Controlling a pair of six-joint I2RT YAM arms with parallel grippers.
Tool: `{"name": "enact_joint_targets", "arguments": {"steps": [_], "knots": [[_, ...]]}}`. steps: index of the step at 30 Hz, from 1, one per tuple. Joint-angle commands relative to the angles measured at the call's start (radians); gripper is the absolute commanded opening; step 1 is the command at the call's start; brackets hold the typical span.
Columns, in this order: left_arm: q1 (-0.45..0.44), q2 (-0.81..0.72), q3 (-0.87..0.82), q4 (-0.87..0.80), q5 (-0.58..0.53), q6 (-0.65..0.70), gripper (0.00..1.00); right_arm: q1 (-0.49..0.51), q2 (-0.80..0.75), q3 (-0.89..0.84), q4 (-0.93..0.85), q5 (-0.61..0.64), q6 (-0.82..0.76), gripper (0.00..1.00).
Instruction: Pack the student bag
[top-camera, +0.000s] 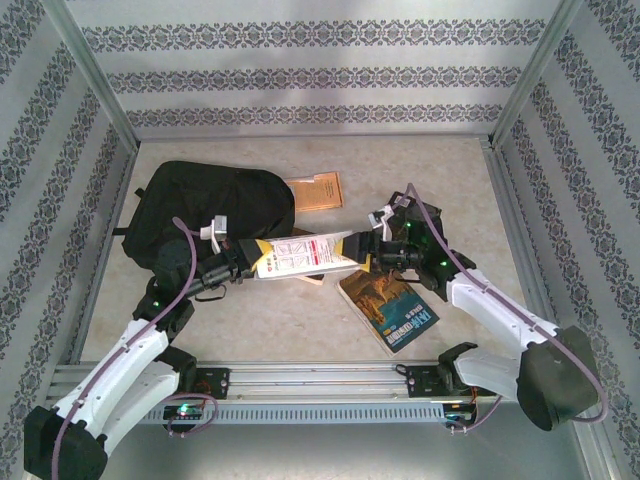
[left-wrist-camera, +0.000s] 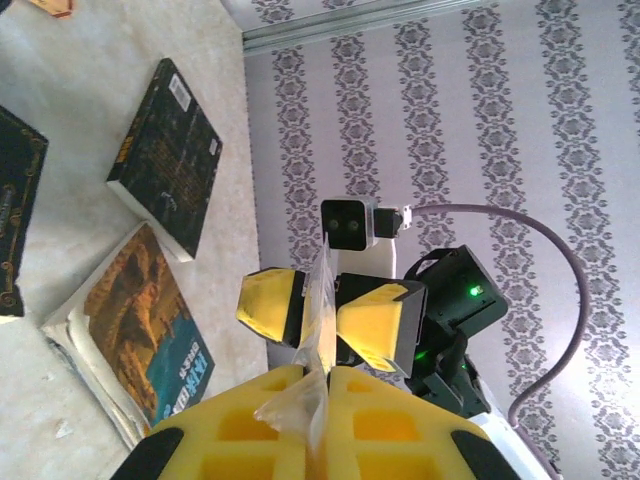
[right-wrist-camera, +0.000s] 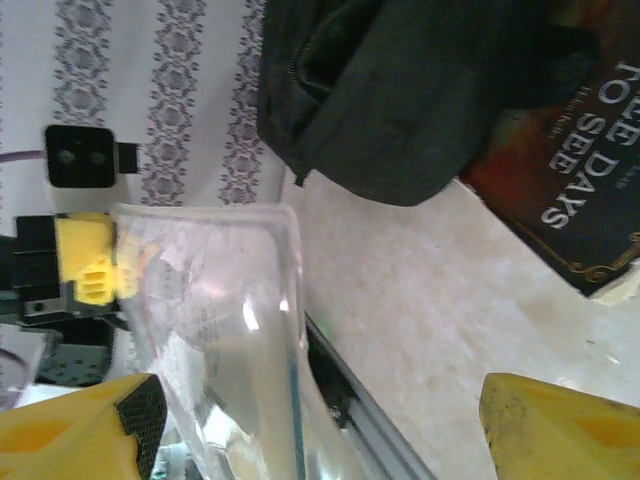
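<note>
The student bag (top-camera: 210, 205) is a black backpack lying at the table's back left; its dark fabric (right-wrist-camera: 420, 90) also fills the top of the right wrist view. A clear plastic sleeve with printed sheets (top-camera: 305, 253) hangs above the table between the two grippers. My left gripper (top-camera: 250, 262) is shut on its left end, and the plastic edge is pinched between the yellow pads (left-wrist-camera: 325, 372). My right gripper (top-camera: 362, 252) is at the sleeve's right end. Its fingers stand wide open (right-wrist-camera: 315, 400), with the sleeve (right-wrist-camera: 220, 330) close to one of them.
A brown book (top-camera: 318, 190) lies by the bag's right side. A teal-covered book (top-camera: 390, 308) lies at front right and another book (top-camera: 312, 277) sits under the sleeve. A black book (left-wrist-camera: 170, 160) lies further off. Metal rails edge the table.
</note>
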Motion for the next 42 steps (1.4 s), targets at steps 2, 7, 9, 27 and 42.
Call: {"name": "enact_joint_targets", "arguments": {"steps": [2,7,9,27,42], "knots": [[0.011,0.003,-0.025,0.123,0.036,-0.046,0.0,-0.017,-0.023,-0.001,0.086,-0.037,0.026,0.78],[0.011,0.014,-0.047,0.151,0.049,-0.056,0.0,-0.007,0.005,-0.006,0.211,-0.091,0.103,0.73],[0.012,0.014,-0.055,0.155,0.048,-0.057,0.0,0.012,0.009,0.004,0.221,-0.11,0.105,0.7],[0.02,0.013,-0.016,-0.08,0.029,0.123,0.44,-0.011,-0.017,-0.013,0.148,-0.029,0.111,0.08],[0.046,0.352,0.611,-0.881,-0.457,0.935,0.7,-0.089,-0.185,0.0,-0.21,0.304,-0.089,0.07]]}}
